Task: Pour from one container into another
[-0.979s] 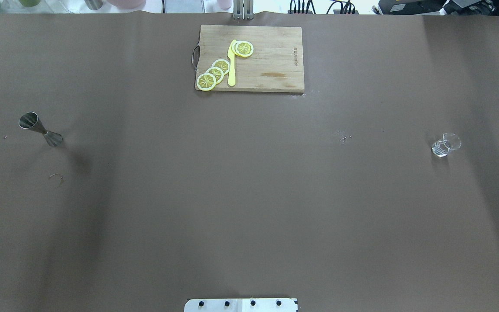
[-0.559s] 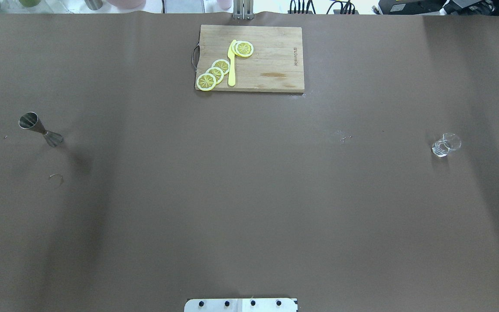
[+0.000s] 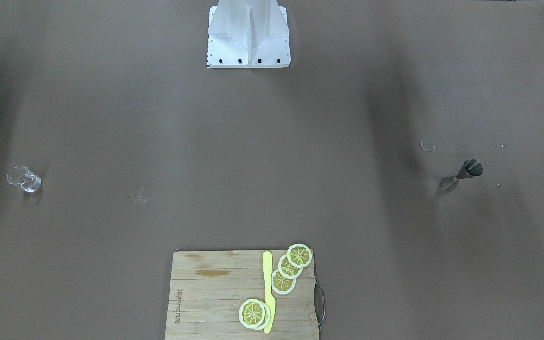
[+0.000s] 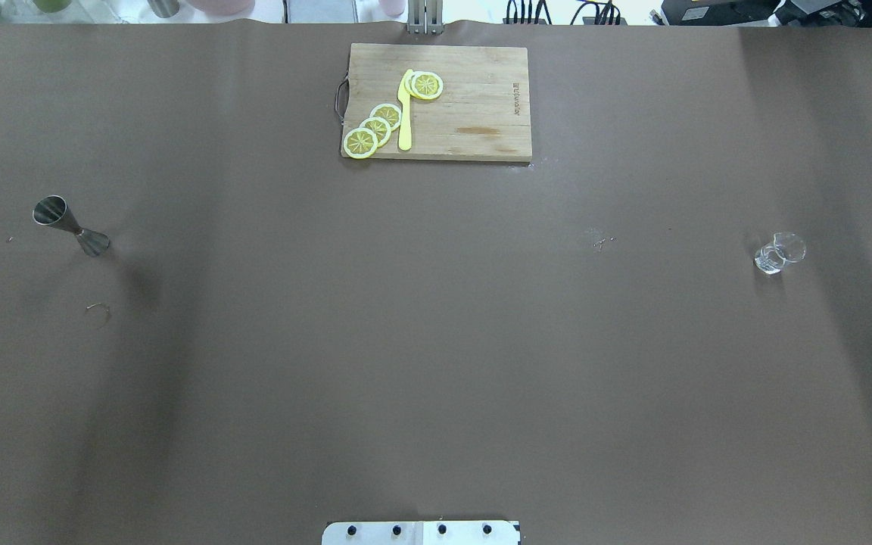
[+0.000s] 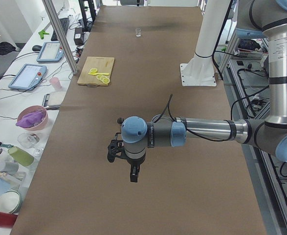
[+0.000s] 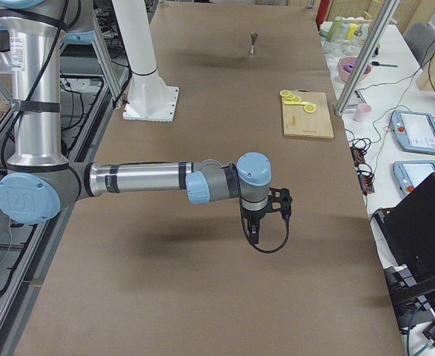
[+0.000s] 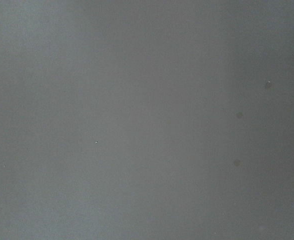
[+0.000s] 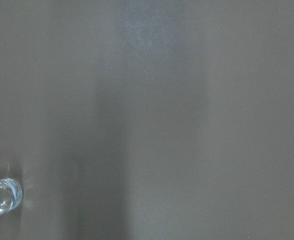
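Soft, even light is falling from above on the brown counter (image 4: 436,341), and wide, blurry shadow bands are lying across both its ends. Beyond its far edge the background is washing out to white. The right arm (image 6: 143,178) is casting a pale, diffuse shadow beneath itself. The left wrist view is looking dim, grey and soft. In the right wrist view the glass (image 8: 1,197) is glinting at the frame's edge, slightly out of focus.

jigger (image 4: 71,227): upright at far left, bare brown table (image 4: 436,341) on every side.
glass (image 4: 778,253): upright at far right, well apart from jigger, open all round.
far middle: cutting board (image 4: 481,113) bearing lemon slices (image 4: 375,129) and knife (image 4: 405,113), well apart from both.
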Controlling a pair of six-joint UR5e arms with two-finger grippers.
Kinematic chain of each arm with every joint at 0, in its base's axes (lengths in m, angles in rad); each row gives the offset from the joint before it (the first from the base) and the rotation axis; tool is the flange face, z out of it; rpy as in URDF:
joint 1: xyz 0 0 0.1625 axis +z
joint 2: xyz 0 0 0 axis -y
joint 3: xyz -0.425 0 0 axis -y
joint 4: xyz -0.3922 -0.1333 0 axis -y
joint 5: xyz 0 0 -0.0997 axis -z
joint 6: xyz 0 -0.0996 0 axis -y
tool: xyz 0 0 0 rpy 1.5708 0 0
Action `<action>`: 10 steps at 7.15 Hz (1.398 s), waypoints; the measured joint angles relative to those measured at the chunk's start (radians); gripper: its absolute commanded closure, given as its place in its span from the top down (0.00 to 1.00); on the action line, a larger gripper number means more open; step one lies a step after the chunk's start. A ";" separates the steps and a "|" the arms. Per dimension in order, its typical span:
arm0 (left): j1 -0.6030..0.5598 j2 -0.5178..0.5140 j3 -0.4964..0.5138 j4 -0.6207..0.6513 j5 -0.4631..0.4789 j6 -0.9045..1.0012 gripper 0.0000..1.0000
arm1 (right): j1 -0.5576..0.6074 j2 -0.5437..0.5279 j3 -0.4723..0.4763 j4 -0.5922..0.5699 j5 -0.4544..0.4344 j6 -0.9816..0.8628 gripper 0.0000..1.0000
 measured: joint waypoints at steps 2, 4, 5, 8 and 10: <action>0.000 0.000 0.000 0.000 0.000 0.000 0.98 | 0.000 0.006 -0.003 0.001 -0.006 0.000 1.00; 0.000 0.000 0.000 0.000 0.000 -0.001 0.98 | -0.001 0.005 -0.004 0.001 -0.016 -0.005 1.00; 0.000 0.000 0.000 0.000 0.000 -0.001 0.98 | -0.001 0.003 -0.004 0.001 -0.017 -0.006 1.00; 0.000 0.000 0.000 0.000 0.000 -0.002 0.98 | 0.001 -0.011 -0.003 0.002 -0.020 -0.010 1.00; 0.000 0.000 0.000 0.000 0.000 -0.002 0.98 | 0.003 -0.017 0.001 0.002 -0.021 -0.010 1.00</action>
